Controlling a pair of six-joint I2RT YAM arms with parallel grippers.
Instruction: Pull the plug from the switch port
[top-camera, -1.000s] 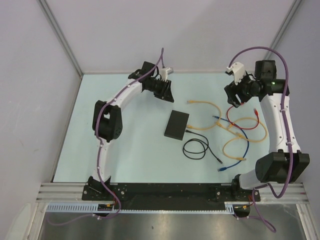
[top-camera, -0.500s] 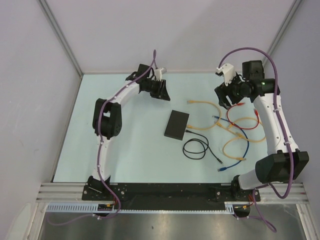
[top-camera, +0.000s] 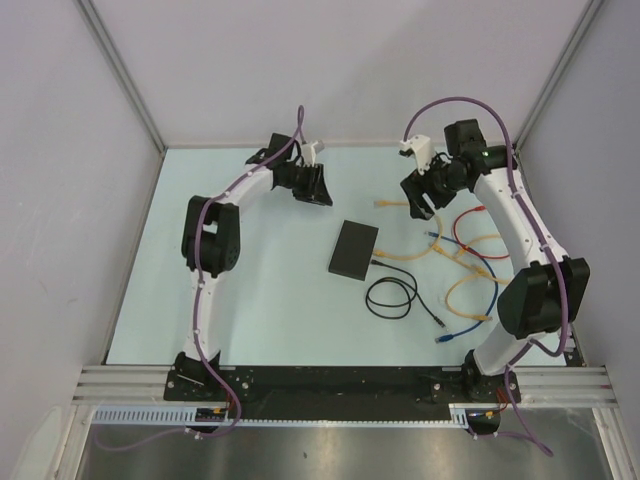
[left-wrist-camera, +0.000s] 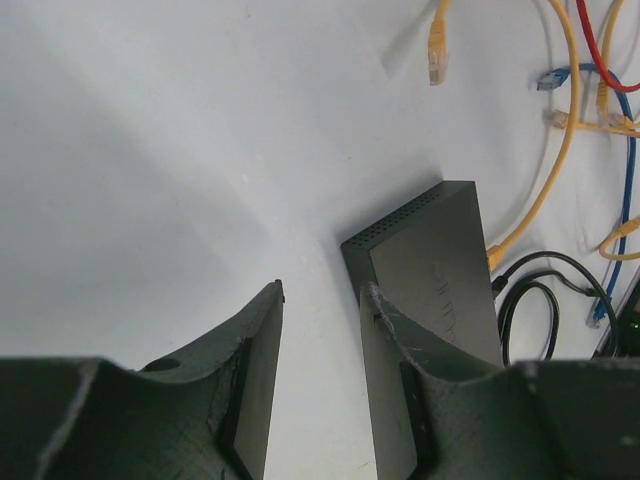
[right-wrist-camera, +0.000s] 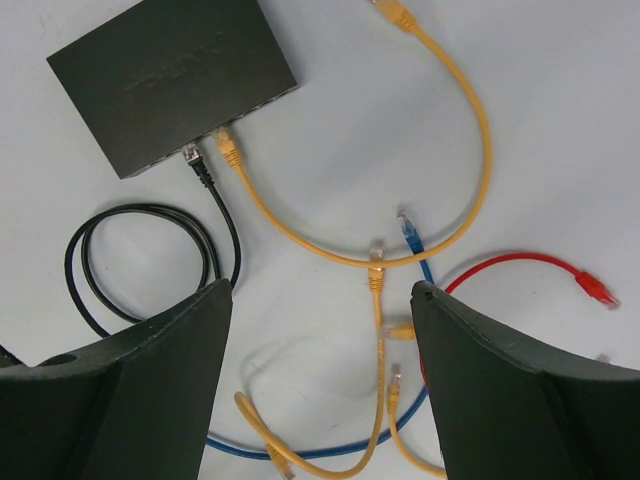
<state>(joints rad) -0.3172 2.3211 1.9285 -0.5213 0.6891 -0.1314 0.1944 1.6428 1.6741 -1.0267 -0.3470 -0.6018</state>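
Note:
The switch (top-camera: 354, 250) is a flat black box lying mid-table; it also shows in the left wrist view (left-wrist-camera: 440, 260) and the right wrist view (right-wrist-camera: 170, 80). A yellow plug (right-wrist-camera: 230, 150) and a black plug (right-wrist-camera: 192, 157) sit in sockets on its long edge, side by side. My left gripper (top-camera: 316, 188) hovers behind and left of the switch, open and empty (left-wrist-camera: 320, 290). My right gripper (top-camera: 418, 196) hovers behind and right of it, above the loose cables, open wide and empty (right-wrist-camera: 320, 290).
The black cable forms a coil (top-camera: 390, 297) in front of the switch. Loose yellow (top-camera: 470, 290), blue (top-camera: 487, 280) and red (top-camera: 462, 226) patch cables lie tangled to the right. Grey walls close the table at the back and on both sides.
My right gripper has swung left, from near the right wall to over the cables beside the switch. My left gripper has shifted slightly left. The switch and cables have not moved.

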